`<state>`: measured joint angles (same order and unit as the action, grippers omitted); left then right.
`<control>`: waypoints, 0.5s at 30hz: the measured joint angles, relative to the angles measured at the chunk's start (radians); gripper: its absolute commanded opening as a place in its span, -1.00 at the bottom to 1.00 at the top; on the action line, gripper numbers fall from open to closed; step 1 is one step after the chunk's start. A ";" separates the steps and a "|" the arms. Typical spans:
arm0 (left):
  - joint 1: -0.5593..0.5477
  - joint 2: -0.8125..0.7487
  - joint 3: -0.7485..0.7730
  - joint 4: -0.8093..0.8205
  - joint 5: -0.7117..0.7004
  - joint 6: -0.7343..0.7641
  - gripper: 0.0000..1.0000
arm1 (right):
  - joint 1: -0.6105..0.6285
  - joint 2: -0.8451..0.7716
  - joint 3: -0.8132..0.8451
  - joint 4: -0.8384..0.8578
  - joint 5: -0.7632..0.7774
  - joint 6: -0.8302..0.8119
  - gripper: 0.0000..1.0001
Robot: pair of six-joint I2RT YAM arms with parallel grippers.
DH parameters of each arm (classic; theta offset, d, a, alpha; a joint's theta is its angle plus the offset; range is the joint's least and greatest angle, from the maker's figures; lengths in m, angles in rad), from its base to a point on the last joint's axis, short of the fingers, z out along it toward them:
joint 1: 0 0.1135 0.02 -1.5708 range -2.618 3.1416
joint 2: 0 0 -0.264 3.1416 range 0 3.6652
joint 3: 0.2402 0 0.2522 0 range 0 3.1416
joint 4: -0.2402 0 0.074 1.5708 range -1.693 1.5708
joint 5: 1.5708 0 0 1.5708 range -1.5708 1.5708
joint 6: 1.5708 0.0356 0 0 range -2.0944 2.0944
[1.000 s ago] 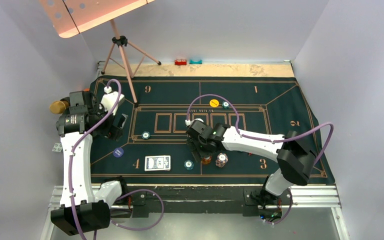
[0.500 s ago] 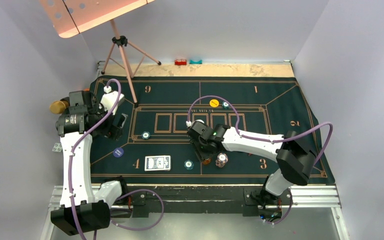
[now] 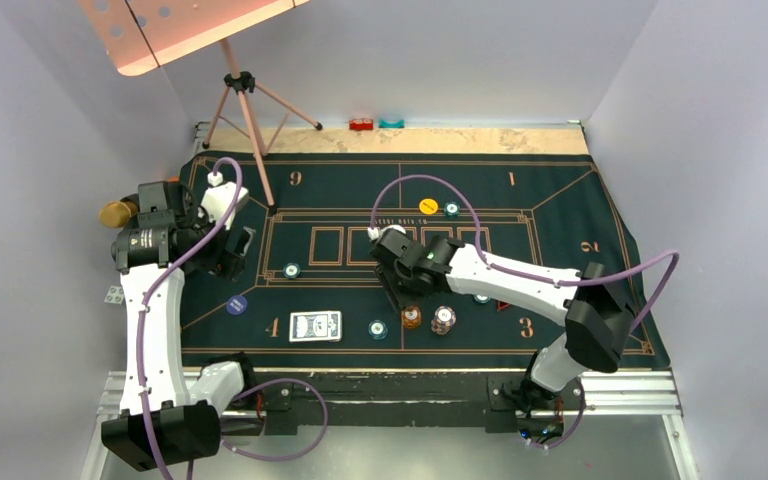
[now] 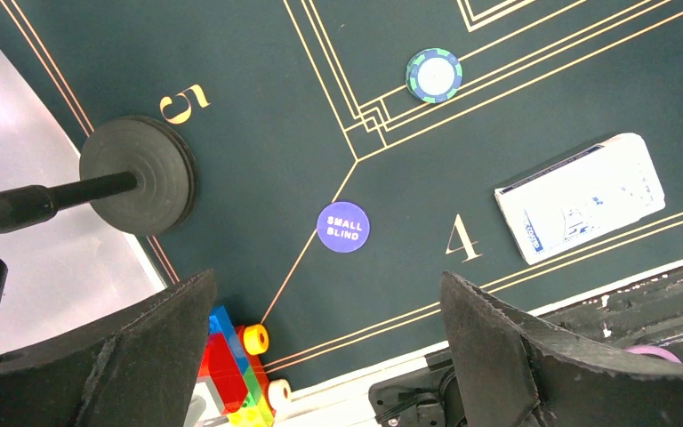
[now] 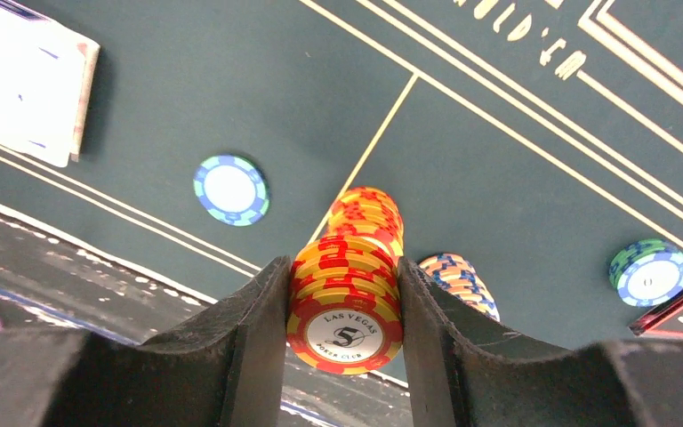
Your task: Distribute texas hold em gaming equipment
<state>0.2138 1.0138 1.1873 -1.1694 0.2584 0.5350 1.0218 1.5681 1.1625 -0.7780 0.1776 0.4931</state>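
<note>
The green felt mat (image 3: pixel 560 200) is lying flat. The deck of cards (image 3: pixel 316 326) is resting back-up near the mat's near edge, beside the number 4, its long axis running left to right. The right gripper (image 5: pixel 342 267) is pinching a column of orange chips (image 5: pixel 345 311) just right of the deck. The column's axis is running along the fingers, and its "5" face is turning toward the wrist camera. The left gripper (image 4: pixel 325 280) is hanging spread above the blue small-blind disc (image 4: pixel 342 227).

top cam high up off the 6 o'clock side of the dark green gold-lined felt mat (image 3: pixel 360 175), looking down over all of it, left wrist cam mid-height facing down at a slant, right wrist cam way closer, all three catch the blue-and-white-backed card deck (image 3: pixel 316 326), 10 o'clock in the right's
</note>
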 measured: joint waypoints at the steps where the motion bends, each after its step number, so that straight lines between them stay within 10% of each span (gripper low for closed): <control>1: 0.000 0.000 0.000 0.000 0.000 0.000 0.99 | 0.000 0.000 0.022 -0.006 0.002 -0.002 -0.27; 15: 0.000 0.072 0.018 0.053 0.003 -0.107 0.99 | 0.000 0.504 0.658 -0.012 -0.044 -0.082 -0.37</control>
<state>0.2138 1.0863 1.2049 -1.1164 0.2619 0.4282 1.0218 2.0716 1.8202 -0.7898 0.1333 0.4110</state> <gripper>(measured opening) 0.997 0.464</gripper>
